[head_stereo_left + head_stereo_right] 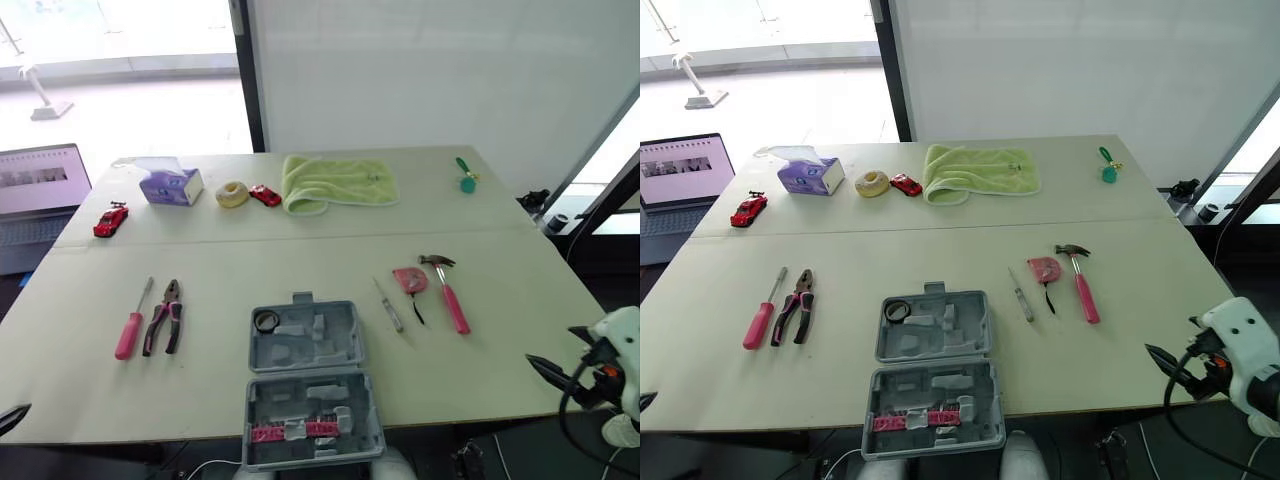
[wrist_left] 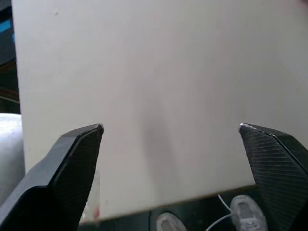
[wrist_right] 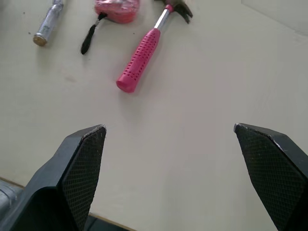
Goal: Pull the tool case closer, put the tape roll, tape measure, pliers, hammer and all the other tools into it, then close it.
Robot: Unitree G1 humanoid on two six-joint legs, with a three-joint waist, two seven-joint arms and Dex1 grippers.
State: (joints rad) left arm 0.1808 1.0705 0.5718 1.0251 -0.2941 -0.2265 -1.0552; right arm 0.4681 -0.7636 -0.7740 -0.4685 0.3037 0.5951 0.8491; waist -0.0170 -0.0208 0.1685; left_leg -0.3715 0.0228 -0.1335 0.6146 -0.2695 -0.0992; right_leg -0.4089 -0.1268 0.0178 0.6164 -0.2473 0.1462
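**Right gripper** [image 3: 168, 127]: the jaws are held wide apart and nothing is gripped. Bare table [image 3: 192, 159] lies between them. The hammer [image 3: 147, 48] is found ahead of the jaws, apart from them, with the butt of its pink handle nearest and its head farthest. The tape measure [image 3: 117, 8] lies just beside the hammer head, beyond the handle. The silver tool [image 3: 47, 24] lies past the tape measure, farther off to the same side.

**Left gripper** [image 2: 171, 126]: the jaws are likewise spread wide and nothing is held. Plain table surface is seen between and ahead of them, with the table's near edge just below the fingertips.

**Tool case** [image 1: 305, 385]: it is located between the two grippers, well apart from each, at the near edge of the table. It lies opened flat (both grey halves face up). A black roll [image 1: 266, 320] is seated in a corner of the far half. A row of pink pieces [image 1: 295, 430] is seated in the near half.

**Remaining tools**: the pliers [image 1: 166, 316] and the pink screwdriver [image 1: 131, 325] lie side by side on the left jaws' side of the case, farther across the table than those jaws.
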